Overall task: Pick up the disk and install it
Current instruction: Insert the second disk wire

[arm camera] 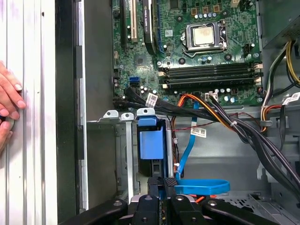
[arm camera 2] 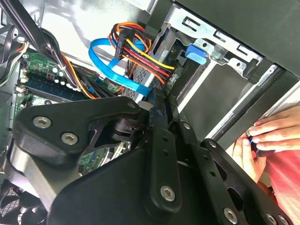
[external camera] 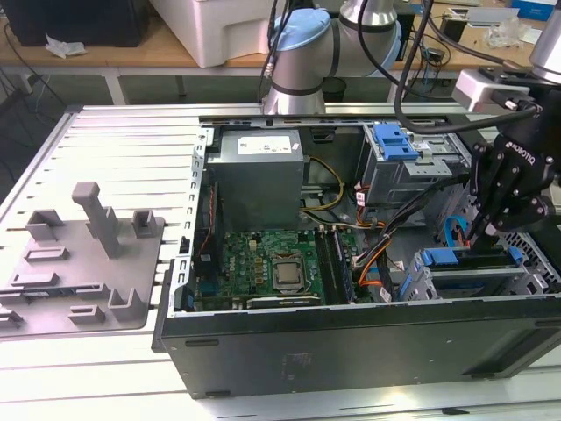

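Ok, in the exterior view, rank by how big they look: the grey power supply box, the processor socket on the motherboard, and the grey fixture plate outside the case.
1. Grey fixture plate, largest, though nearer the camera.
2. Power supply box.
3. Processor socket, clearly smallest.

You see slotted aluminium worktable (external camera: 114, 140) up front, wooden bench (external camera: 105, 51) behind, white box (external camera: 219, 26) on it, even indoor light.

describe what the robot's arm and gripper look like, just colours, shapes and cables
The arm is silver-grey and tubular, with rounded light-blue joint caps. Black cables loop along it to the wrist, where a pale grey box sits. The gripper is matte black, built of bolted linkage bars with silver screw heads, and carries white lettering.
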{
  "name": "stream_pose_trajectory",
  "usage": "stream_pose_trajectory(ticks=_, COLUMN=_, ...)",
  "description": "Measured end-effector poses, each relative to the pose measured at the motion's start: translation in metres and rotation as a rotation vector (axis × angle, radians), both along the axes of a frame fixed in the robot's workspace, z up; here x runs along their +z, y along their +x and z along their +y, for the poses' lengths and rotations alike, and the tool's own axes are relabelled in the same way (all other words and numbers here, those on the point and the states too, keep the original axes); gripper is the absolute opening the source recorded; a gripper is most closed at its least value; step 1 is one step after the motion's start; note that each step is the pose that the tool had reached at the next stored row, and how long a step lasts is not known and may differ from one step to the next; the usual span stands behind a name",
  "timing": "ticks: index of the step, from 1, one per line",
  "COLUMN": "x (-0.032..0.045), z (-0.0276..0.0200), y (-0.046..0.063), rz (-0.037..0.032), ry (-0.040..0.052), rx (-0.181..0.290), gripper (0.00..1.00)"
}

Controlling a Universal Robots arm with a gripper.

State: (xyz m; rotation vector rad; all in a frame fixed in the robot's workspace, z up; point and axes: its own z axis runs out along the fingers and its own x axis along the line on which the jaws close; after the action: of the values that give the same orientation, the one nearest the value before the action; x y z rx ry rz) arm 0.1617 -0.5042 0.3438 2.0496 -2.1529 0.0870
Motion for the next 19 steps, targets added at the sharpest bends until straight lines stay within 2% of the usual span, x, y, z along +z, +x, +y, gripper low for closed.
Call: stream_pose_trajectory(ticks=19, x=-0.0051, z=0.0, y=0.0, rz=0.0, ry=-0.0003, rx=0.0, gripper=0.16)
